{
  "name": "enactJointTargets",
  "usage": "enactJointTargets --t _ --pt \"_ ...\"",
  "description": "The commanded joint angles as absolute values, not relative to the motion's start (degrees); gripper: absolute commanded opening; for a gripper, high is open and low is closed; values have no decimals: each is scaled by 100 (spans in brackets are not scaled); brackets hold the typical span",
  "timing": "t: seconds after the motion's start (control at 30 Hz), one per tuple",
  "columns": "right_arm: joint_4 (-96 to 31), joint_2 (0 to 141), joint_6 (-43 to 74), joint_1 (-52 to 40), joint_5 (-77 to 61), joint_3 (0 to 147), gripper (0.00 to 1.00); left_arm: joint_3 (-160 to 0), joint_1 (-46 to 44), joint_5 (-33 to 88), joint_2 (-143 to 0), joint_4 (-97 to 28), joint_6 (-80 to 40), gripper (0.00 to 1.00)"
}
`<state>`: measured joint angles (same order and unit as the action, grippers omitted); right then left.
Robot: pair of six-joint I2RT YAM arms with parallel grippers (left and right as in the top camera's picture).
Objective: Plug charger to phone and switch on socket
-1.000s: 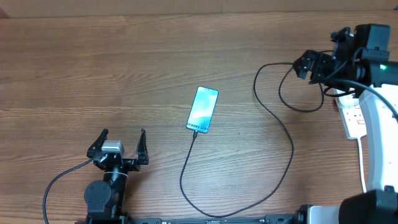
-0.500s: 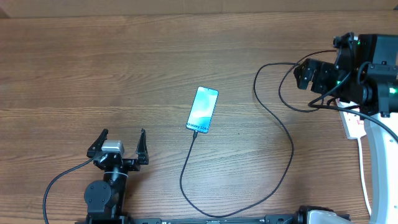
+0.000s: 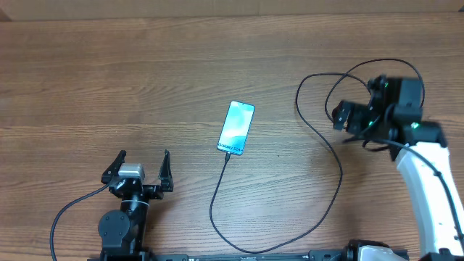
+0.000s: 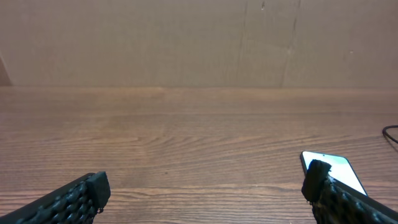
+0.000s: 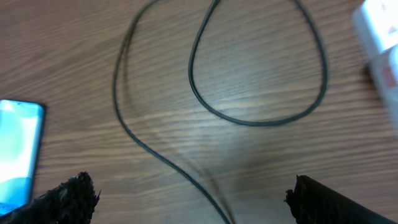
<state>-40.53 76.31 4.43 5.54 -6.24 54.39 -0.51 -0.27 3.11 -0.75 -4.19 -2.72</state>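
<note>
Nearest, the left gripper (image 3: 144,154) rests by the near edge of the table (image 3: 109,72), jaws wide apart and holding nothing. Past it the charger (image 3: 341,174) sweeps a long loop out from the near edge, and its tip meets the near end of the phone (image 3: 236,128). The phone lies flat mid-table with its screen lit, so plugging in looks done. Farther right, the right gripper (image 5: 191,186) hangs over the cable's far loop, jaws spread and empty. The socket (image 5: 378,31) shows only as a white corner with a red patch at the wrist view's right edge; from above the arm hides it. Whether its switch is on I cannot tell; that press is probably what remains.
</note>
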Motion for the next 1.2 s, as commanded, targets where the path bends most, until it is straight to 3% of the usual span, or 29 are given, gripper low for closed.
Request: enactJointTargets --t 0.0,0.3,0.6,0.87,1.17 --pt "-3341 7478 416 548 -941 4641 100 -27 8 239 -27 -427 -126 100" --pt "-344 7478 395 548 -1441 2554 100 -27 8 239 -27 -429 -126 100" --pt "-14 7478 248 548 -1125 1933 100 -27 8 239 -27 -429 -126 100" --pt "257 7461 -628 545 -2204 1900 100 -27 8 239 -27 -429 -126 100" --pt "543 7100 -628 548 -2220 1498 100 -27 8 239 -27 -429 -126 100"
